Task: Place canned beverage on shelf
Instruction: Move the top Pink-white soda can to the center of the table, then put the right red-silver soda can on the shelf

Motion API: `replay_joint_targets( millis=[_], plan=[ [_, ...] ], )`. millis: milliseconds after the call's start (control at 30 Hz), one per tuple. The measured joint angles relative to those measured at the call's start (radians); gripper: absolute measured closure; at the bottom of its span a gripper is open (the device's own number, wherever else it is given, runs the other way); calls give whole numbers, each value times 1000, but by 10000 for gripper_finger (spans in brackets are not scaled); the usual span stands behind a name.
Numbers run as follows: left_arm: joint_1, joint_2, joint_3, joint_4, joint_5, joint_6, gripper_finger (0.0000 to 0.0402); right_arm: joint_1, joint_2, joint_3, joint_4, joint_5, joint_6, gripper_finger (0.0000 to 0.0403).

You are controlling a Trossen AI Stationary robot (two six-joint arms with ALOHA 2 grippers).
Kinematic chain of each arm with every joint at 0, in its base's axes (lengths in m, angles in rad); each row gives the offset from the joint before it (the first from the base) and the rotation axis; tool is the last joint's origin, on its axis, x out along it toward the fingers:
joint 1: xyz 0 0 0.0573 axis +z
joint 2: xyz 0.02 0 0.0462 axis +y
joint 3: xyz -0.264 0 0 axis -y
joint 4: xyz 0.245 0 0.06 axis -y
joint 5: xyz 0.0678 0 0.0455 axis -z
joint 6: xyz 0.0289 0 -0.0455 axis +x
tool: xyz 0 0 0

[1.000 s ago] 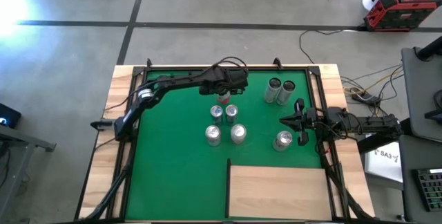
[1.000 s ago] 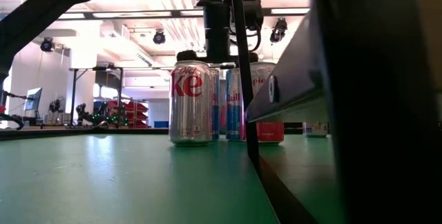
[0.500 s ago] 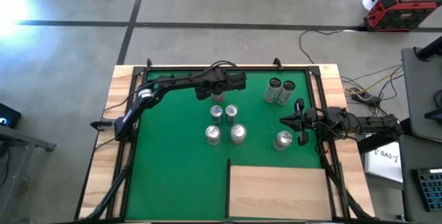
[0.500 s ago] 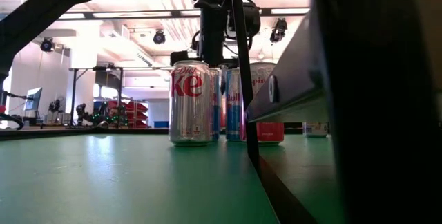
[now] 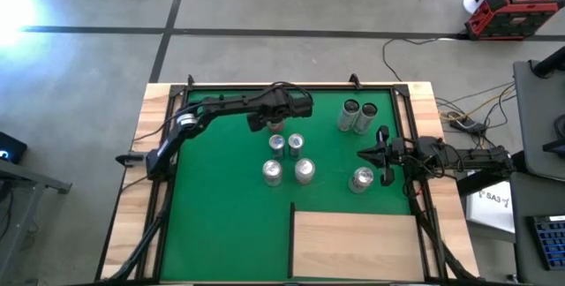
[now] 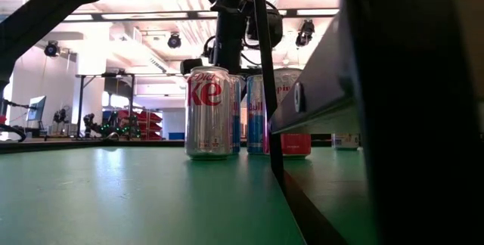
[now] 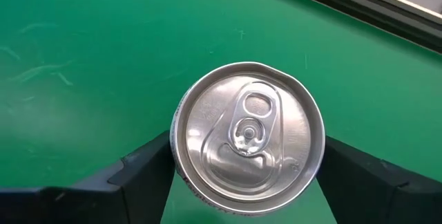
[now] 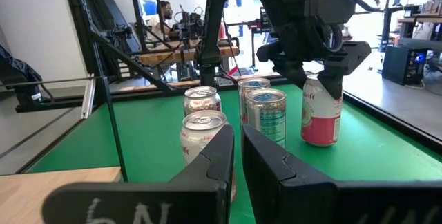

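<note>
A red-and-white can (image 7: 248, 137) stands upright on the green mat (image 5: 221, 206), at the far end of a cluster of silver cans (image 5: 288, 158). My left gripper (image 5: 275, 120) reaches down over it, open, one finger on each side of the can's top, as the right wrist view also shows (image 8: 314, 72). The shelf (image 5: 353, 244), a pale wood panel, lies at the mat's near right. My right gripper (image 8: 238, 155) rests shut and level at the right edge (image 5: 375, 154), holding nothing. My left gripper comes at the red can from above, slanting down. Its two fingers (image 7: 148, 165) stand close against opposite sides of the can just under the rim (image 7: 176, 148). I cannot tell whether they touch it. The can stands upright on the mat.
Two more cans (image 5: 358, 116) stand at the far right, and a single can (image 5: 360, 180) stands just in front of my right gripper. Black frame rails (image 5: 415, 145) run along the mat's edges. The mat's near left is bare green.
My left gripper has rolled about its own pointing line above the red can, and its fingers now stand to either side of the can's top. The red can has moved a little to the left; the other cans have not moved.
</note>
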Motion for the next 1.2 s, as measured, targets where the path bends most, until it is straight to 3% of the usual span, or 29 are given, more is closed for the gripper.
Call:
replay_joint_targets(
  millis=[433, 800, 1200],
  plan=[
    [-4, -5, -19, 2, 7, 26, 100, 0, 0, 0, 0, 0, 0, 380],
    [-6, -3, -18, 3, 19, 80, 12, 0, 0, 0, 0, 0, 0, 380],
    [-18, -2, 112, -41, 123, 346, 4, 0, 0, 0, 0, 0, 0, 380]
  ],
)
